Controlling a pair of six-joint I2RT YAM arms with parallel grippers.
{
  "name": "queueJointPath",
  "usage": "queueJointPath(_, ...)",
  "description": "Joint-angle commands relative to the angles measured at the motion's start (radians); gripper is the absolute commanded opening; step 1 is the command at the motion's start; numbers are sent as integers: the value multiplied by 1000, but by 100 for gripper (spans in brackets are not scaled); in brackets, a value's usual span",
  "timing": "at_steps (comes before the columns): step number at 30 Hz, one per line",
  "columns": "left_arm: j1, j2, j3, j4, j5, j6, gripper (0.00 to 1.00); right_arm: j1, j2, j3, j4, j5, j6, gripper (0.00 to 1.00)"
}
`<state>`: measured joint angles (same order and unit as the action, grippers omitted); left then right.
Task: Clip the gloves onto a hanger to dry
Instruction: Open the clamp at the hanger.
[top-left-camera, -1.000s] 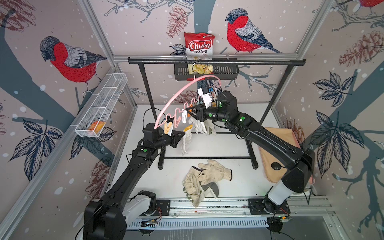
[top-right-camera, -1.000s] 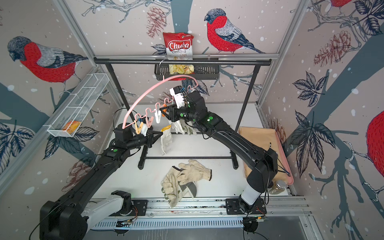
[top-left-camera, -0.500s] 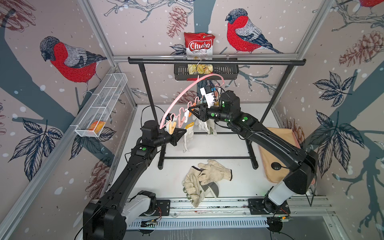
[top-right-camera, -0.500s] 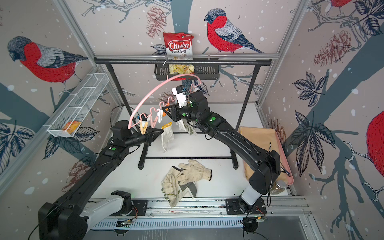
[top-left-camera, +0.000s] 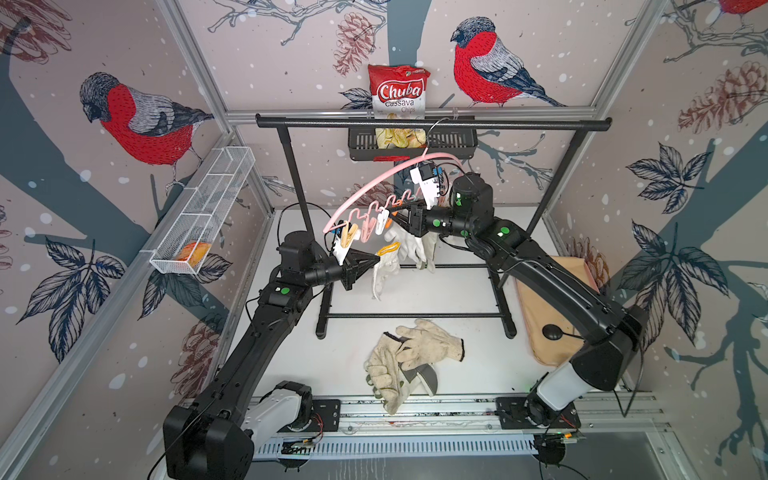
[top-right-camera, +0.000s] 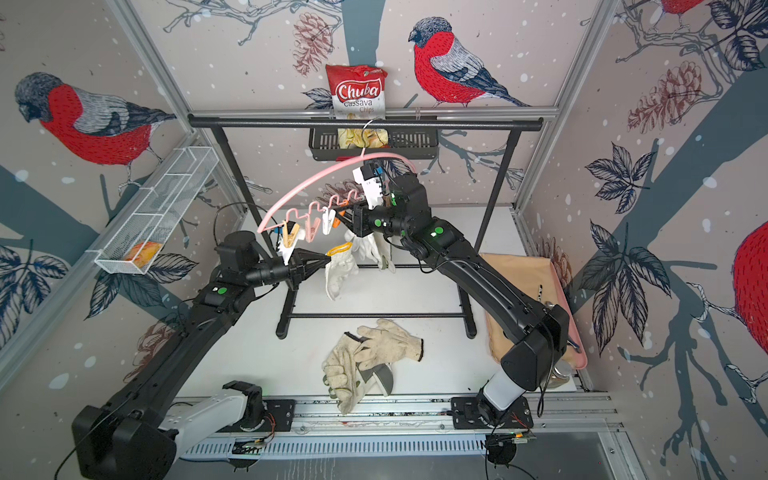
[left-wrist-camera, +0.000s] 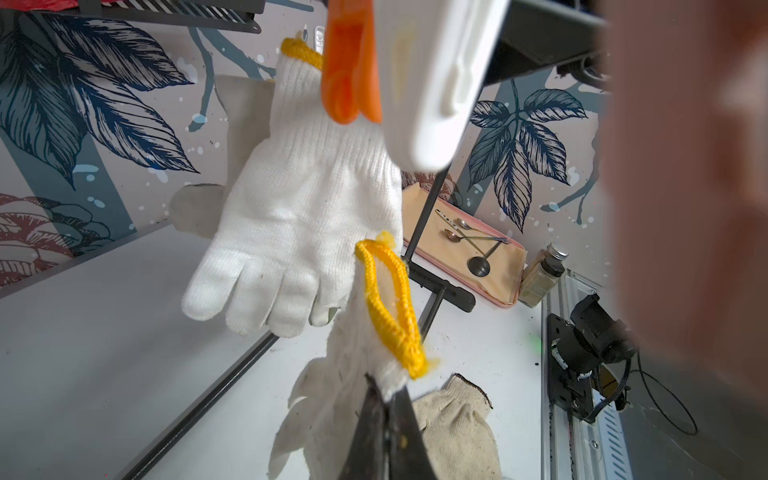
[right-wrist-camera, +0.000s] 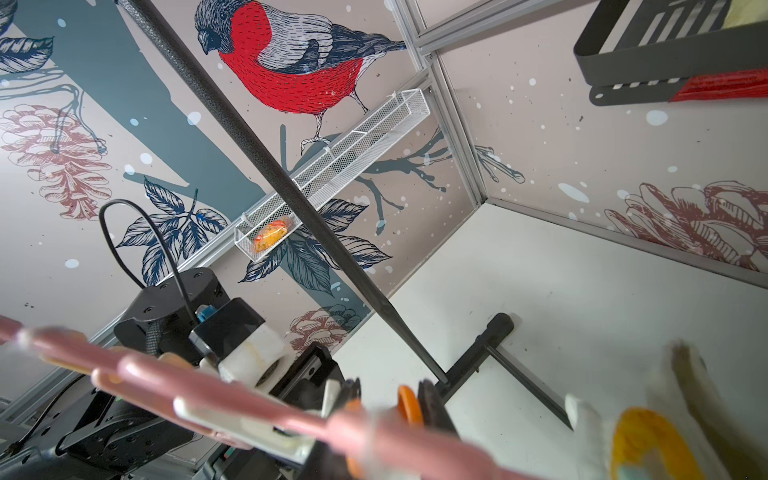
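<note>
The pink hanger (top-left-camera: 374, 183) hangs by its hook from the black rack, with pastel clothespins along its wavy lower bar. My right gripper (top-left-camera: 397, 216) is shut on an orange clothespin (right-wrist-camera: 409, 405) on that bar. My left gripper (top-left-camera: 376, 261) is shut on the yellow-edged cuff of a knit glove (left-wrist-camera: 390, 299), which dangles just below the clothespins. Behind it, white gloves (top-left-camera: 409, 245) hang from the hanger. Several more gloves (top-right-camera: 370, 357) lie piled on the table near the front.
The black garment rack (top-left-camera: 432, 123) spans the back, with a black basket and a chips bag (top-left-camera: 399, 89) behind it. A white wire basket (top-left-camera: 203, 216) is fixed to the left wall. A beige tray (top-left-camera: 540, 291) with spoons lies at the right.
The hanger's low end has swung up and to the right. My left gripper has carried the glove up and rightward with it. My right gripper's jaws have narrowed onto the orange clothespin.
</note>
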<state>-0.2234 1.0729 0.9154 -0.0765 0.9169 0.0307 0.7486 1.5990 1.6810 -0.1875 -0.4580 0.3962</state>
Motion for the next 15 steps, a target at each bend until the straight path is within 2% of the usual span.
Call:
queueJointPath(1, 1, -1, 9, -28, 22, 60, 0, -17, -16, -7, 18, -38, -10, 26)
queueJointPath(15, 1, -28, -72, 11, 16, 56, 0, -43, -31, -27, -55, -64, -48, 25)
